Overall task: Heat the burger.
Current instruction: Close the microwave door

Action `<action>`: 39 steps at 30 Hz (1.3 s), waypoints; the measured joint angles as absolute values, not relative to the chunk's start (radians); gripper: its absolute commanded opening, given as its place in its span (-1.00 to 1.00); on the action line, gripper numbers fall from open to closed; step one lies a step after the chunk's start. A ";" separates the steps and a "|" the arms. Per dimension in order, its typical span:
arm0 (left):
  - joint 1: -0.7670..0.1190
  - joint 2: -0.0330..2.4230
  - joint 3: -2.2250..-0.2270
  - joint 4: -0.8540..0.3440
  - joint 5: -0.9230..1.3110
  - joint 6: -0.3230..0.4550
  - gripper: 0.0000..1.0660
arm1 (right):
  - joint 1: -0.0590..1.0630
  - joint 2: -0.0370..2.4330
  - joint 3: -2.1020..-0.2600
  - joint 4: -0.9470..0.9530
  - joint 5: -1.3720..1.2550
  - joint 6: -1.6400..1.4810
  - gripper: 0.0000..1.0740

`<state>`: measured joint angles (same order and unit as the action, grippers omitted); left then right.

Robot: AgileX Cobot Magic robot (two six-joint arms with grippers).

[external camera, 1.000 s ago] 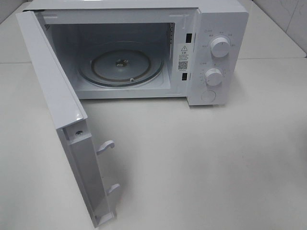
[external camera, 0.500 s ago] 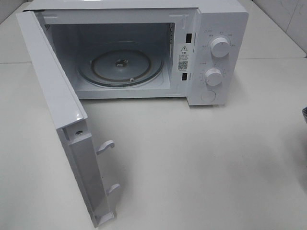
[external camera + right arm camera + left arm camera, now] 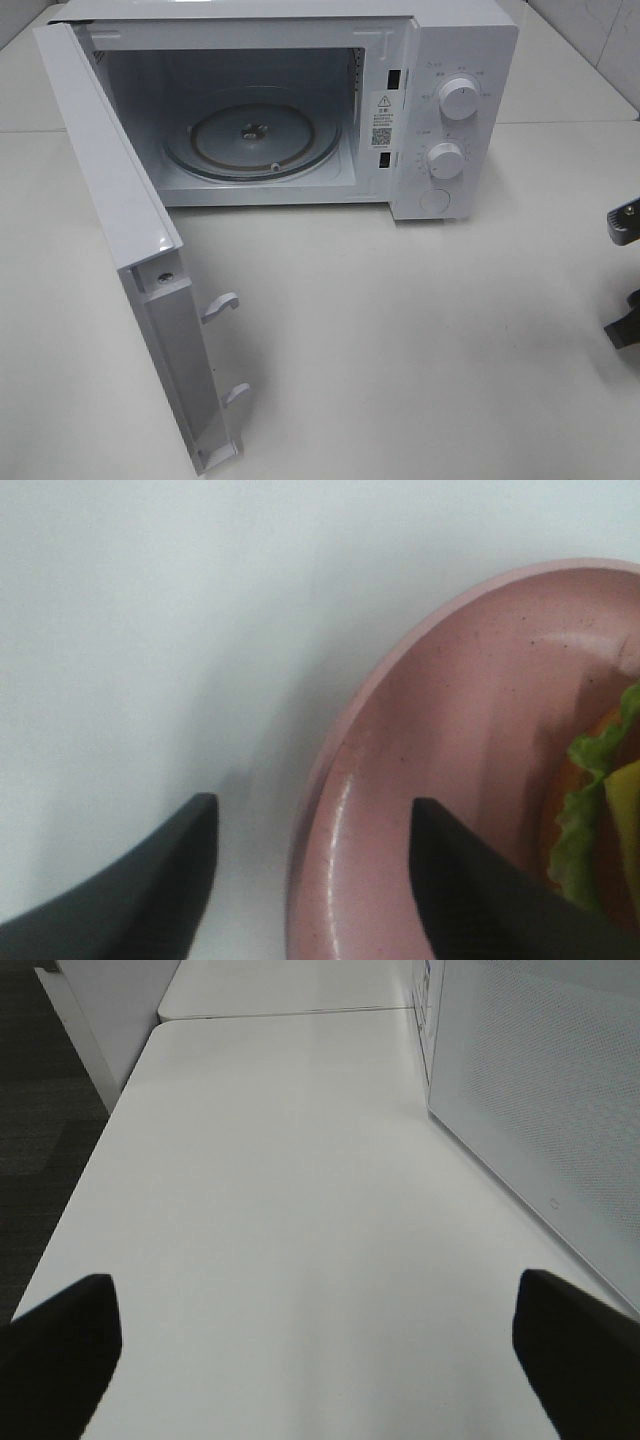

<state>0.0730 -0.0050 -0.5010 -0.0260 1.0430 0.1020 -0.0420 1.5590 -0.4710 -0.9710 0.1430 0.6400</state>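
Black right claw [image 3: 624, 275] now in view, jaws wider

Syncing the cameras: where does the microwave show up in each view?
Exterior high: microwave fills the upper middle, door swung open toward the lower left, turntable bare.
Left wrist: only a white perforated panel of it at one edge, beyond the open left gripper.
Right wrist: not in it; only the pink plate and burger.
Shared landmark: the white table.
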 measured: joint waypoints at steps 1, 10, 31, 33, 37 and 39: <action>0.073 -0.005 -0.501 -0.026 1.043 0.102 0.89 | -0.042 1.559 -0.481 -0.922 0.143 0.628 0.50; 0.073 -0.005 -0.501 -0.026 1.043 0.102 0.89 | -0.042 1.552 -0.534 -0.612 0.243 0.405 0.55; 0.073 -0.005 -0.501 -0.026 1.043 0.102 0.89 | -0.042 1.393 -0.896 -0.112 0.859 0.100 0.44; 0.073 -0.005 -0.501 -0.026 1.043 0.102 0.89 | -0.042 1.377 -0.899 -0.099 0.854 0.099 0.43; 0.073 -0.005 -0.501 -0.026 1.043 0.102 0.89 | -0.042 1.364 -0.899 -0.092 0.852 0.112 0.43; 0.073 -0.005 -0.501 -0.026 1.043 0.102 0.89 | -0.035 1.351 -0.899 -0.084 0.853 0.115 0.43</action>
<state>0.0730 -0.0050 -0.5010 -0.0260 1.0430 0.1020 -0.0350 1.3510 -0.8990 -0.0840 0.8530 0.1150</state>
